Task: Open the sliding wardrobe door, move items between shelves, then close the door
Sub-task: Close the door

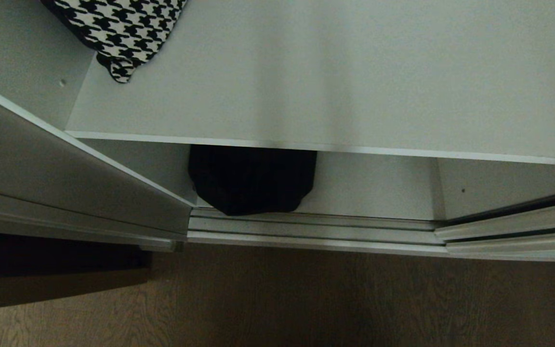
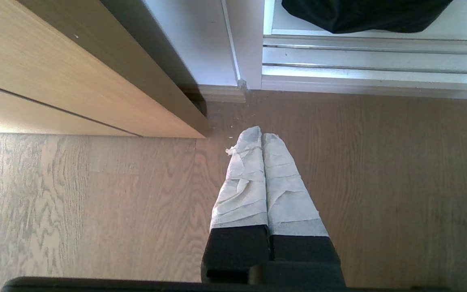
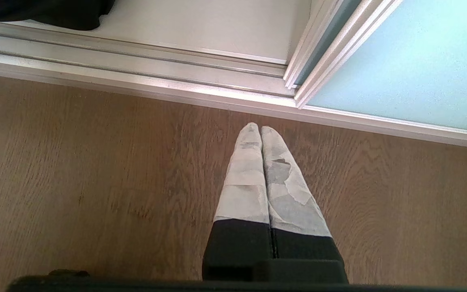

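Door [image 3: 412, 61] slid aside at right, opening clear for reaching in; black bag [image 1: 253, 180] slumped on bottom shelf [image 1: 374, 193] at track edge; left gripper [image 2: 262, 140] and right gripper [image 3: 261, 130] both pressed together, empty, low over floor [image 2: 379, 182], presumably parked.

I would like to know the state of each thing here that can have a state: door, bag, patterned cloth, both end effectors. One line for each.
sliding wardrobe door: slid aside, wardrobe open.
black bag: lying slumped on the bottom shelf, at the front edge, not held.
houndstooth cloth: lying on the upper shelf, back left corner.
left end effector: shut, empty, over the floor.
right end effector: shut, empty, over the floor.
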